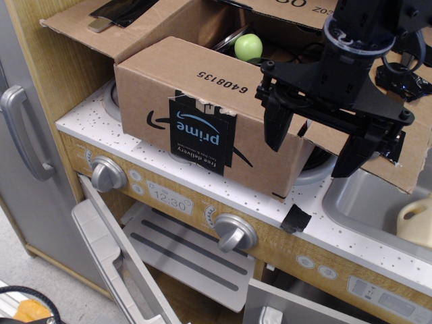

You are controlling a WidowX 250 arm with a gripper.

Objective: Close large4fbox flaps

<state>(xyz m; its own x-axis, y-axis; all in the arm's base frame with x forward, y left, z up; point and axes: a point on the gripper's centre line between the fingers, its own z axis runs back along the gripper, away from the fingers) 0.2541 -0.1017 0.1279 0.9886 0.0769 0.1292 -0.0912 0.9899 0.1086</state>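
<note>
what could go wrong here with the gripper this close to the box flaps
1. The open gripper hangs over the box's near right corner; pushing down there could crush the wall instead of folding a flap.
2. The box has its right flap over the sink edge, so a sideways shove might tip or slide it in.
3. The green ball and other contents sit high inside and may keep the flaps from closing flat.

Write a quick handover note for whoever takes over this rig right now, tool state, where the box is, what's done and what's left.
Tool: open, empty, hovering over the box's near right corner.
Large4fbox: on the toy stove counter, top open, a green ball inside.
Flaps: left flap splayed outward, right flap folded out over the sink.
Done: near flap closed.
Left: fold the other flaps shut.
</note>
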